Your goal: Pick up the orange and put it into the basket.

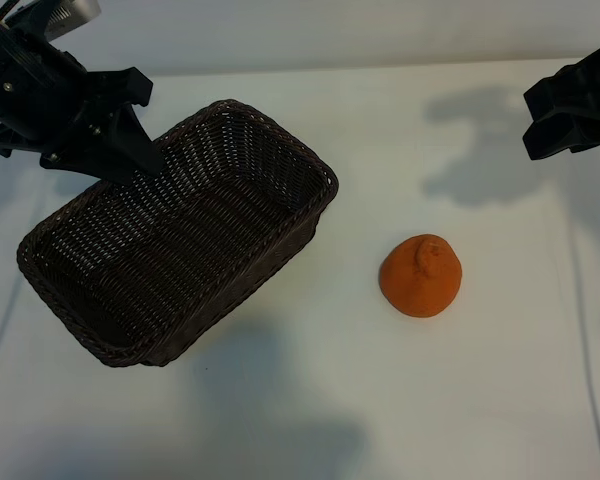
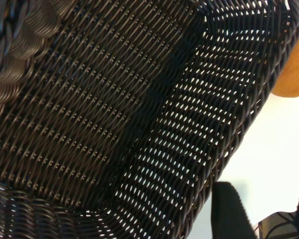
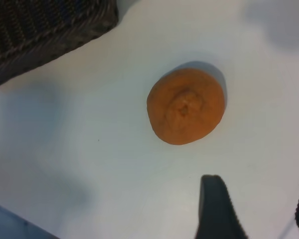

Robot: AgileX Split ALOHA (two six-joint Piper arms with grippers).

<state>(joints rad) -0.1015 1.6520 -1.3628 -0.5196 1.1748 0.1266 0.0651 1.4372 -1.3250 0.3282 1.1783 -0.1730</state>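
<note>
The orange [image 1: 421, 277] lies on the white table right of centre, its bumpy knob facing up; it also shows as the orange [image 3: 186, 106] below the right wrist camera. The dark wicker basket [image 1: 280, 140] sits slantwise on the left with nothing inside. My left gripper [image 1: 152, 128] hangs open over the basket's far left rim. In the left wrist view one of its fingers [image 2: 229, 209] stands just outside the basket [image 2: 139, 124], with nothing between the jaws. My right gripper [image 1: 530, 125] is open at the far right, above and behind the orange.
White table [image 1: 310, 420] stretches between the basket and the orange and along the near edge. Soft shadows of the arms fall on it at the far right and near centre. Past the basket's rim, a slice of the orange [image 2: 294, 74] shows in the left wrist view.
</note>
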